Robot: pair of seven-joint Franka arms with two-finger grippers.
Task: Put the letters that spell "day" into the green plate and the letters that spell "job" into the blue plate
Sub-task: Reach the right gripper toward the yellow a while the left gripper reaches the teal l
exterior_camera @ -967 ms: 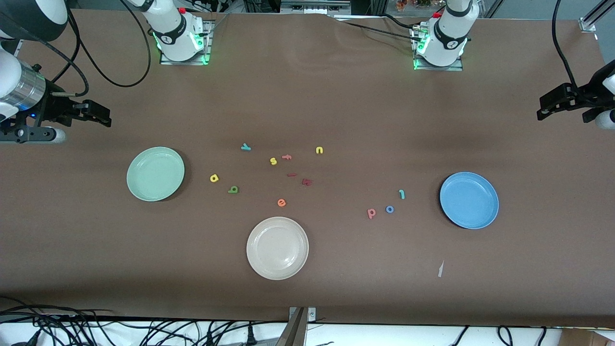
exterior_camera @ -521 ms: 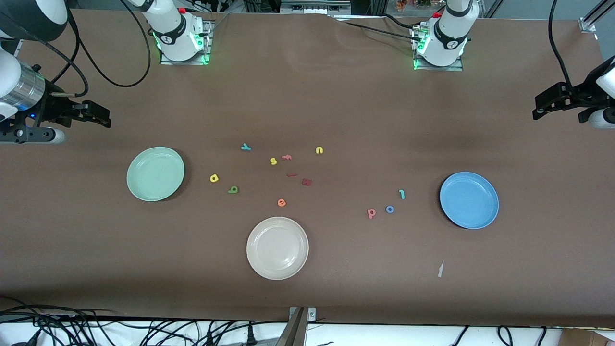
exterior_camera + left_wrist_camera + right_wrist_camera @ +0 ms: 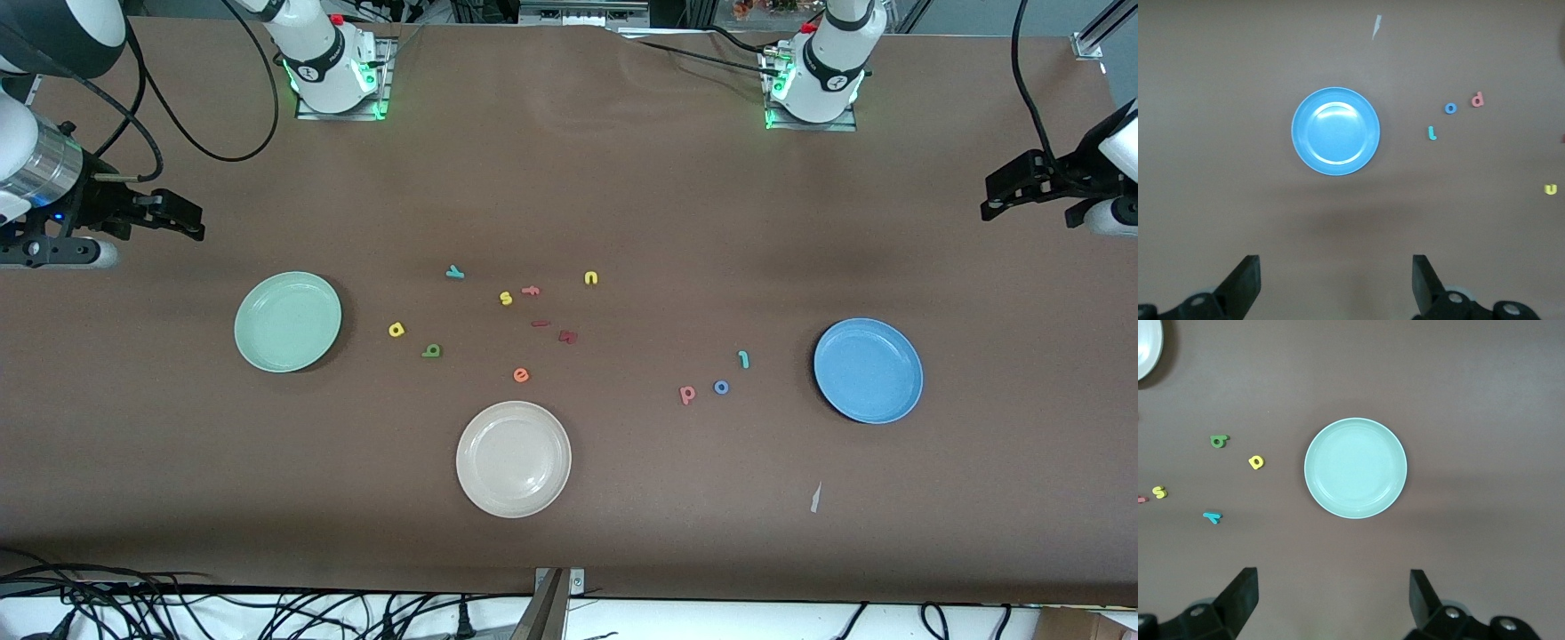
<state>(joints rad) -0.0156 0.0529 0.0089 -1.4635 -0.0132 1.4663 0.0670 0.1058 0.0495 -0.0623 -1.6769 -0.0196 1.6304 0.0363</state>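
All three plates bare, all letters loose on the brown table [image 3: 622, 178].

Green plate [image 3: 287, 321] toward the right arm's end. Nearest to it, the yellow round-bowled letter [image 3: 396, 330], then the dark green round-bowled letter [image 3: 431, 350] slightly nearer the front camera; teal y [image 3: 455, 272] farther from the camera than both.

Blue plate [image 3: 868, 370] toward the left arm's end. Just beside it, toward the table's middle: teal j [image 3: 743, 359], blue o [image 3: 721, 387], pink b-shaped letter [image 3: 687, 394], in a short row, not touching.

In the middle, apart from both groups: yellow s [image 3: 506, 298], pink f [image 3: 531, 290], yellow n [image 3: 591, 278], orange e [image 3: 521, 375], two dark red pieces [image 3: 567, 336], shapes hard to read, possibly an m among them. Cream-white plate [image 3: 513, 458] nearest the front camera.

Right gripper [image 3: 182, 220] up over bare table at its own end, fingers spread wide, holding nothing. Left gripper [image 3: 1000, 197] likewise over bare table at its own end, fingers [image 3: 1243, 283] wide apart, empty.
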